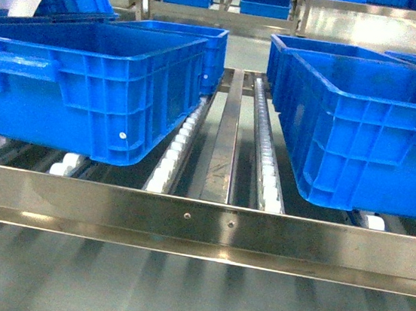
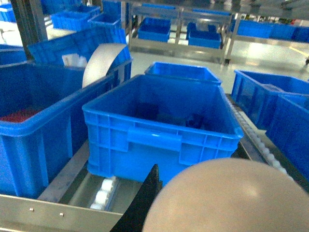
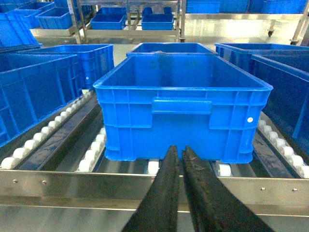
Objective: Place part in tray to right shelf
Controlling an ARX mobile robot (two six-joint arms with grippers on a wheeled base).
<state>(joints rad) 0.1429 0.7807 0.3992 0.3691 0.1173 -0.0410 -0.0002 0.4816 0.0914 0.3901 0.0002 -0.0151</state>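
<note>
A: Step? Carry phase is judged: tray [image 2: 231, 198] is seen under the left wrist camera, left gripper [image 2: 145, 203] grip cannot be told; part not seen.

B: Right gripper [image 3: 181, 154] is pinched closed, empty. Next: right shelf [image 1: 207, 224] lane must be approached.

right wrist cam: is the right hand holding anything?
No. The right hand is shut with nothing between its fingers, in front of a blue crate.

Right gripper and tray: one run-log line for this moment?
right gripper: shut, empty, before crate | tray: at left wrist, beside a dark finger | part: not seen | shelf: centre lane bare
</note>
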